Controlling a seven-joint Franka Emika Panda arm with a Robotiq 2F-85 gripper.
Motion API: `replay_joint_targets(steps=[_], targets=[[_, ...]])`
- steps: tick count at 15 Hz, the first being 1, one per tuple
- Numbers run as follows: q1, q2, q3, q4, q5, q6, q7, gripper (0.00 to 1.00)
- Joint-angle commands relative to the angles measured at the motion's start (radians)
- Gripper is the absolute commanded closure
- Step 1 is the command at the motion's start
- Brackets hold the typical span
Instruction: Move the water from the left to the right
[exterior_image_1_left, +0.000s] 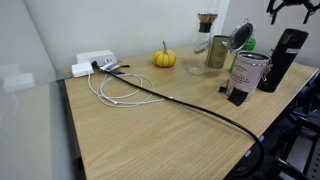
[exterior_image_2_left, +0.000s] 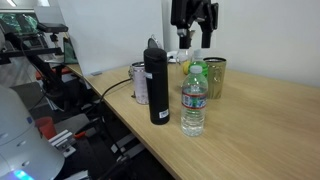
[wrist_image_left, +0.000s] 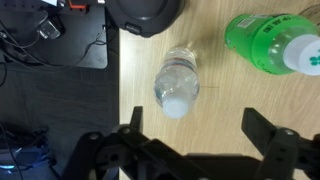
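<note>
My gripper (wrist_image_left: 192, 122) hangs over water btl (wrist_image_left: 175, 85); jaws wide, nothing held; green btl (wrist_image_left: 272, 40) nearby.

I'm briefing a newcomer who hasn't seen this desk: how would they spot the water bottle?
On the wooden table, find the cluster of drink containers near one edge. The water bottle stands there next to the tall black flask and a green bottle. It alone is clear plastic, with a white cap and red and blue label.

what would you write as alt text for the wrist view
Top-down view of a clear water bottle with a white cap standing on a wooden table, the open hand at the bottom edge. A green bottle sits upper right, a black lid at the top edge.
</note>
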Motion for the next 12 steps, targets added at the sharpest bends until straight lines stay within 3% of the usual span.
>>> replay_joint_targets(steps=[1,3,4,12], targets=[[-0.001,-0.03,0.013,0.037,-0.01,-0.11,-0.011,0.0],[-0.002,-0.044,0.023,0.065,-0.022,-0.202,-0.009,0.0],[-0.001,-0.047,0.016,0.041,-0.008,-0.139,-0.002,0.0],[-0.001,-0.054,0.02,0.052,-0.012,-0.182,-0.002,0.0]])
